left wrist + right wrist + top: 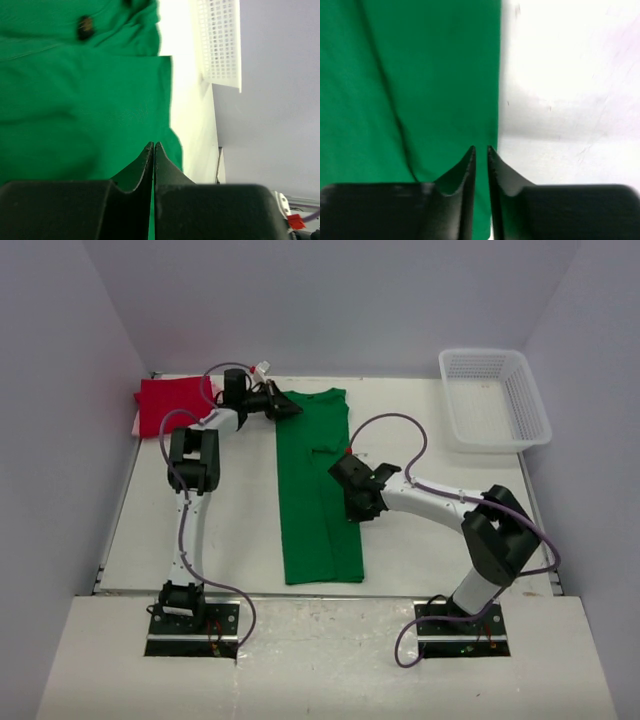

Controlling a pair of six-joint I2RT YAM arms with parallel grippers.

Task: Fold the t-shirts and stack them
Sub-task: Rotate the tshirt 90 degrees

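The bright green t-shirt [315, 510] lies as a long strip, folded lengthwise, in the middle of the table. My left gripper [290, 410] is at its far left corner. In the left wrist view, the gripper [153, 145] has its jaws pressed together, empty, above green cloth [75, 110]. My right gripper [350, 502] is at the shirt's right edge, about halfway along. In the right wrist view, the gripper [481, 148] has its jaws closed to a narrow gap, empty, above the shirt's edge [420, 90]. The red t-shirt [172, 405] lies folded at the far left, with a pale pink edge [137, 426] showing under it.
A white mesh basket [495, 443] stands at the far right corner and also shows in the left wrist view [220, 45]. Grey walls close in the table on the left, back and right. The arm bases sit at the near edge.
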